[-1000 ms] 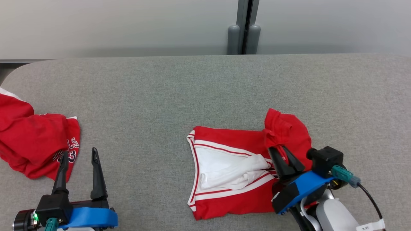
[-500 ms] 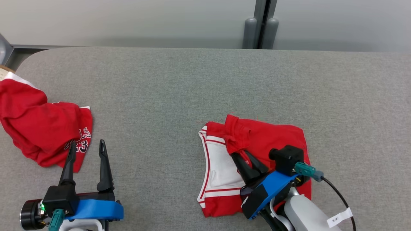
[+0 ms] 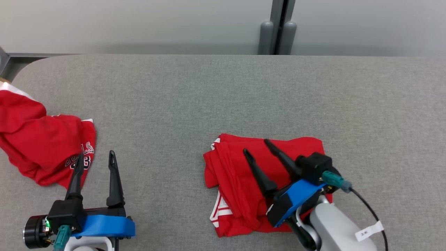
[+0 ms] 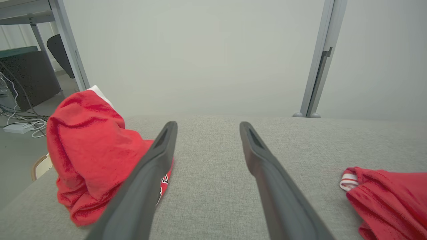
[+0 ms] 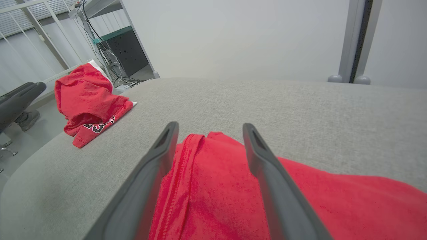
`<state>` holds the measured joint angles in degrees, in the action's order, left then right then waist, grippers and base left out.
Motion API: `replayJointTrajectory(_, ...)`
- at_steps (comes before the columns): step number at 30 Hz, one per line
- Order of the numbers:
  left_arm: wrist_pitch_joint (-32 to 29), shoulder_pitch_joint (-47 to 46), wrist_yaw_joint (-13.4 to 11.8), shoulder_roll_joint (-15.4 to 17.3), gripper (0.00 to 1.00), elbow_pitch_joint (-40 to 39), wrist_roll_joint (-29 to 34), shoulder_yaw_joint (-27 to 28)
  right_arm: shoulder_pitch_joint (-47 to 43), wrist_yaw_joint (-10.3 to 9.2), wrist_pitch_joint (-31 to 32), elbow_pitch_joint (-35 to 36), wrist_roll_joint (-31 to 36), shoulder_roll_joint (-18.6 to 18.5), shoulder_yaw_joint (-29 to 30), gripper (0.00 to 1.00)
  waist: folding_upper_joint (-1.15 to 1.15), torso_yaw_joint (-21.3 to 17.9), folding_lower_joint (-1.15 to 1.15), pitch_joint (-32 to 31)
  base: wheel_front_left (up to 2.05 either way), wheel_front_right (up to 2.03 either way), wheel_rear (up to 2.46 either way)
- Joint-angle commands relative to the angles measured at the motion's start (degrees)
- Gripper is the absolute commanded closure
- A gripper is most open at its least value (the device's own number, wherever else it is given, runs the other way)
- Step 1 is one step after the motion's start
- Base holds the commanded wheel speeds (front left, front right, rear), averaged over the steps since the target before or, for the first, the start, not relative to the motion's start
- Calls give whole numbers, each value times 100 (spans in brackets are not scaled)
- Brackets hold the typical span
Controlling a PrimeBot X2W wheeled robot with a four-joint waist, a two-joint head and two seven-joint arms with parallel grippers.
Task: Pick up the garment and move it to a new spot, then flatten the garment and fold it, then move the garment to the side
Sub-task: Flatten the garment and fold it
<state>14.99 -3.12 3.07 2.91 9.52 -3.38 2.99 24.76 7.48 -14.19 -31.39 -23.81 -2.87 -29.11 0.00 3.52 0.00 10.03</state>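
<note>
The garment (image 3: 233,177), red with white and red trim, lies folded on the grey padded table (image 3: 209,97), right of centre. A red layer covers most of it, and striped trim shows at its near left corner. My right gripper (image 3: 256,146) hovers over the garment with its fingers spread open and nothing between them. In the right wrist view the right gripper (image 5: 210,125) points across the garment (image 5: 217,196) toward its far edge. My left gripper (image 3: 96,154) stands open and empty at the lower left, apart from the garment. From the left wrist, the left gripper (image 4: 207,125) points over bare table, and the garment (image 4: 390,196) shows at the right.
A second red jersey (image 3: 41,146) with black lettering lies crumpled at the table's left edge, just beyond my left fingertips; it is also the red heap (image 4: 86,150) in the left wrist view. A grey post (image 3: 277,31) stands against the wall behind the table.
My right gripper has carried the red flap leftward over the white inner side, then opened and let it go. The left arm has held still; the camera shifted slightly.
</note>
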Motion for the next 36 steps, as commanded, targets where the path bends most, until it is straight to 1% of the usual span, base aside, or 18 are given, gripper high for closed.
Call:
replayJointTrajectory(1, 26, -5, 4, 0, 0, -6, -16, 3, 63, 3, -32, 23, 91, -5, 82, 0, 0, -50, 0, -34, 0, 0, 0)
replayJointTrajectory(5, 26, 46, -26, 0, 0, -32, -17, -21, -223, 3, -97, 398, 589, -112, 740, 0, 0, -168, 0, -105, 0, 0, 0)
replayJointTrajectory(10, 26, 88, -19, 1, 0, -65, 17, -21, -716, 3, -103, 1338, 1005, -253, 1633, 0, 0, -296, 0, -173, 0, 0, 0)
replayJointTrajectory(14, 26, 128, -2, 1, 0, -81, 33, -21, -1204, 3, -100, 1991, 1223, -250, 2236, 0, 0, -364, 0, -212, 0, 0, 0)
replayJointTrajectory(18, 26, 170, 22, 1, 0, -62, 44, -27, -1746, 3, -102, 2435, 1342, -173, 2659, 0, 0, -386, 0, -278, 0, 0, 0)
replayJointTrajectory(23, 26, 239, 37, 1, 0, -49, 70, -41, -2437, 3, -102, 2776, 1387, -51, 2944, 0, 0, -375, 0, -361, 0, 0, 0)
replayJointTrajectory(26, 26, 273, 31, 0, 0, -55, 86, -43, -2630, 3, -102, 2828, 1398, -21, 2943, 0, 0, -385, 0, -388, 0, 0, 0)
replayJointTrajectory(32, 25, 324, 46, 0, 0, -6, 122, -85, -2682, 3, -102, 2748, 1388, -2, 2920, 0, 0, -388, 0, -438, 0, 0, 0)
replayJointTrajectory(36, 26, 335, 138, -1, 0, 34, 108, -247, -2631, 3, -102, 2664, 1348, 0, 2901, 0, 0, -376, 0, -469, 0, 0, 0)
